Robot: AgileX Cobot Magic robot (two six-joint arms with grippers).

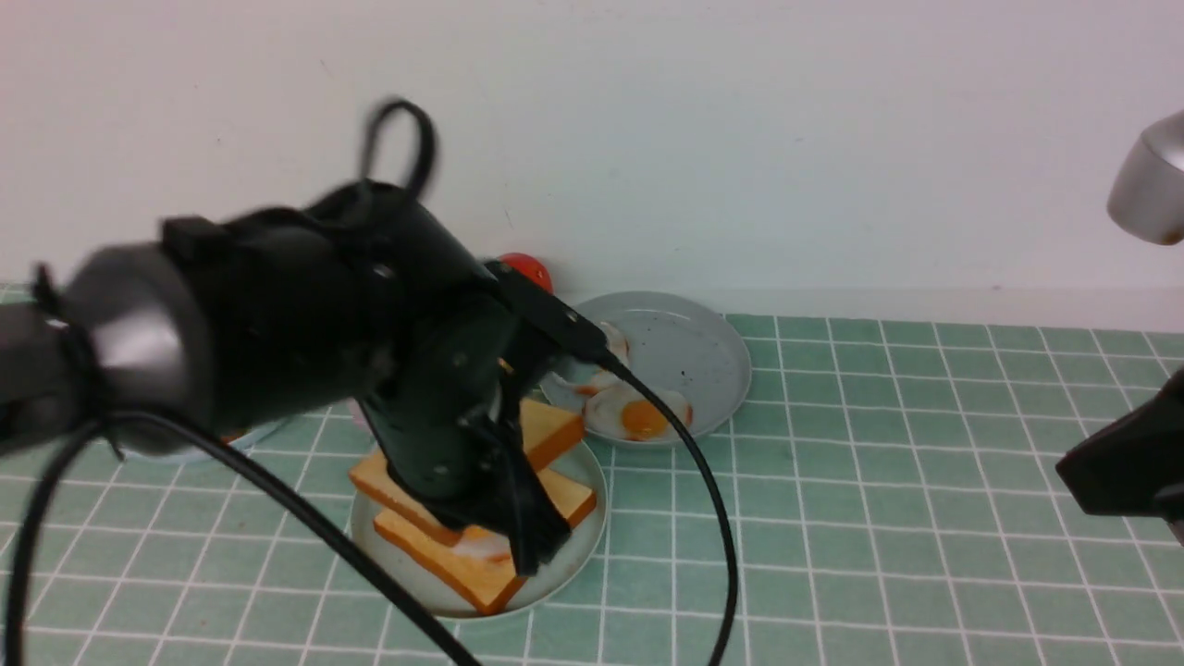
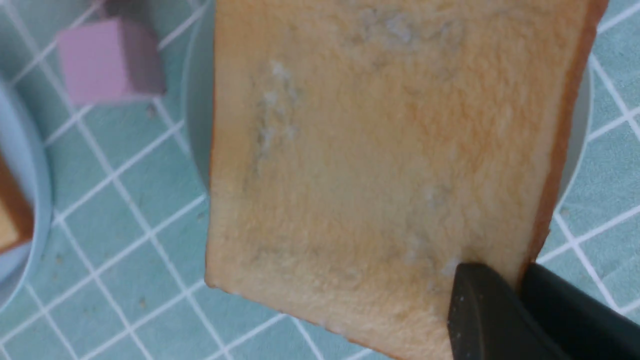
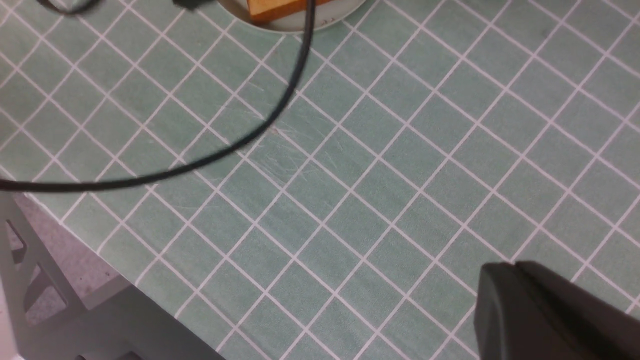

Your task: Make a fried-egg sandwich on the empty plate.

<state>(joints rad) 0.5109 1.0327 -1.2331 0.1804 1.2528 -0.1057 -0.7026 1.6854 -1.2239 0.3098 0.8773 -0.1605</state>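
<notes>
Pale-blue plate [image 2: 35,200]: farthest left, mostly hidden behind the left arm in the front view. A brown-crusted piece of toast [image 2: 10,220] lies on it.
Pink block [image 2: 107,60]: on the green tiled cloth [image 1: 925,518], between the blue plate and the mint one, touching neither.
Left gripper [image 1: 532,546]: low over the mint plate. Its black fingers [image 2: 480,315] pinch one crust edge of the top toast slice [image 2: 375,150], one on the face and the other behind the crust.
Fried-egg sandwich [image 1: 444,546]: stacked on the mint-green plate [image 1: 569,562], at about 7 o'clock from the grey plate. The lower toast slice [image 1: 462,583] lies flat with a sliver of glossy egg white [image 1: 481,548] showing above it. The top slice sits askew, its far corner tilted up.
Black cable [image 1: 712,518]: hangs from the left arm past the mint plate's 3 o'clock side.
Red round thing [image 1: 532,268]: by the wall at 10 o'clock from the grey plate, half hidden by the arm.
Grey speckled plate [image 1: 694,351]: holds fried eggs [image 1: 638,416] near its 7 o'clock rim.
Right gripper [image 3: 545,315]: well apart, at 3 o'clock from the sandwich, above the cloth. Only one dark part shows, so I cannot tell whether it is spread or pressed together.
</notes>
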